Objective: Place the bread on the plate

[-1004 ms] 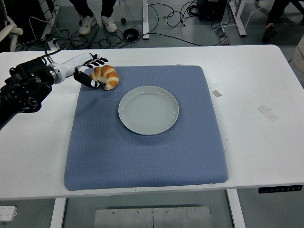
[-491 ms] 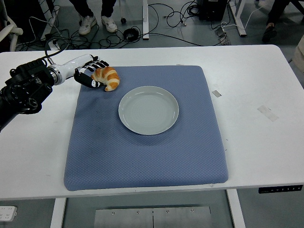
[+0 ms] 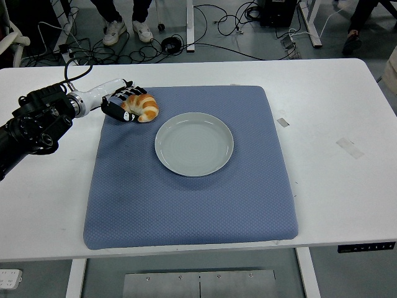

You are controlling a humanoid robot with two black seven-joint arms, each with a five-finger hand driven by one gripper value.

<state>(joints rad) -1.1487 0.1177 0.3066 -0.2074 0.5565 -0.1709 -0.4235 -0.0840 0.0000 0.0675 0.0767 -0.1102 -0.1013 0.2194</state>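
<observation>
A golden croissant (image 3: pixel 144 107) is at the far left corner of the blue mat (image 3: pixel 192 205). My left hand (image 3: pixel 121 103) has its fingers curled around the croissant's left side and grips it, close over the mat. A pale round plate (image 3: pixel 193 144) sits empty in the middle of the mat, just right of and nearer than the croissant. The right arm does not show.
The blue mat lies on a white table (image 3: pixel 335 180). Small bits of tape (image 3: pixel 283 122) lie on the table right of the mat. A person's shoes (image 3: pixel 127 29) and cables show on the floor beyond the far edge.
My left hand closed its fingers onto the croissant and shifted it slightly right and nearer, toward the plate.
</observation>
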